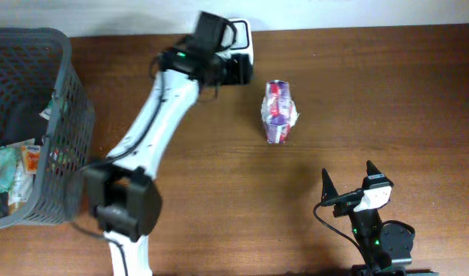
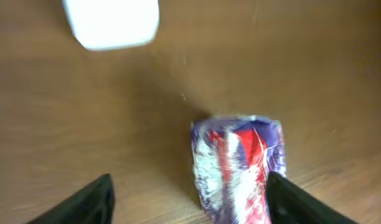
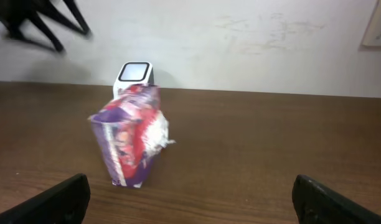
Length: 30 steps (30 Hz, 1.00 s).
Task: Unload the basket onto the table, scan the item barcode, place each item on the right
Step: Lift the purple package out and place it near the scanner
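Note:
The item is a crinkled purple, red and white packet (image 1: 279,112) in the air above the brown table, just right of a white scanner (image 1: 244,37) at the back edge. My left gripper (image 1: 236,70) hovers beside the scanner, left of the packet. In the blurred left wrist view it (image 2: 189,190) is open: the packet (image 2: 237,168) sits close against the right finger, with a wide gap to the left finger. No barcode is readable. My right gripper (image 1: 347,170) rests open near the front right, facing the packet (image 3: 131,134) and the scanner (image 3: 136,73) from a distance.
A grey mesh basket (image 1: 66,100) holding several packaged goods stands at the left edge. The left arm stretches diagonally from the front left to the scanner (image 2: 112,23). A white wall runs behind the table.

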Available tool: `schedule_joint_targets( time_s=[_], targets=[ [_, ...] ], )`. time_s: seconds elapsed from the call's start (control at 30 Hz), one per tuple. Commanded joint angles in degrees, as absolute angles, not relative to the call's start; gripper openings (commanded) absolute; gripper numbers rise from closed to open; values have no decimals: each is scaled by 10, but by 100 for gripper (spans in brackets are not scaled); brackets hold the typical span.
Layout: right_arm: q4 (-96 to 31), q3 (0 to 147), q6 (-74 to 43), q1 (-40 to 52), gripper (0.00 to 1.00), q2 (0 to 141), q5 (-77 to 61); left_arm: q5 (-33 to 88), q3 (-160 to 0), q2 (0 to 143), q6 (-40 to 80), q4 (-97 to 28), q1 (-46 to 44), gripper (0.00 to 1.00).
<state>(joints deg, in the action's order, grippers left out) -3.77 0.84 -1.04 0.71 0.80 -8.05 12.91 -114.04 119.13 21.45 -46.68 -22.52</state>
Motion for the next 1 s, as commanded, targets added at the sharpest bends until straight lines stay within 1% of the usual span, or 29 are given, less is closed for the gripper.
schedule_joint_targets(
  time_s=[0.0, 0.07, 0.1, 0.13, 0.17, 0.27, 0.37, 0.5, 0.57, 0.7, 0.97],
  targets=[
    [-38, 3, -7, 4, 99, 5, -84, 126, -1158, 1126, 208, -489, -210, 65],
    [-38, 3, -7, 4, 99, 5, -84, 128, -1157, 1126, 212, -498, -209, 60],
    [-38, 3, -7, 4, 99, 5, -84, 140, -1150, 1126, 212, -498, -214, 43],
    [-38, 3, -7, 4, 99, 5, -84, 156, -1145, 1128, 212, -497, -221, 22],
    [-38, 3, -7, 4, 99, 5, -84, 166, -1144, 1130, 212, -497, -229, 17],
    [-38, 3, -7, 4, 99, 5, -84, 171, -1144, 1153, 211, -478, -280, 6],
    [-38, 3, -7, 4, 99, 5, -84, 171, -1144, 1205, 212, -433, -338, 1],
    [-38, 3, -7, 4, 99, 5, -84, 164, -1144, 1267, 211, -416, -378, 0],
    [-38, 3, -7, 4, 99, 5, -84, 121, -1144, 1291, 211, -420, -383, 0],
    [-38, 3, -7, 4, 99, 5, -84, 23, -1148, 1299, 211, -449, -372, 0],
    [-38, 3, -7, 4, 99, 5, -84, 15, -1306, 1291, 211, -600, -302, 0]
  ],
)
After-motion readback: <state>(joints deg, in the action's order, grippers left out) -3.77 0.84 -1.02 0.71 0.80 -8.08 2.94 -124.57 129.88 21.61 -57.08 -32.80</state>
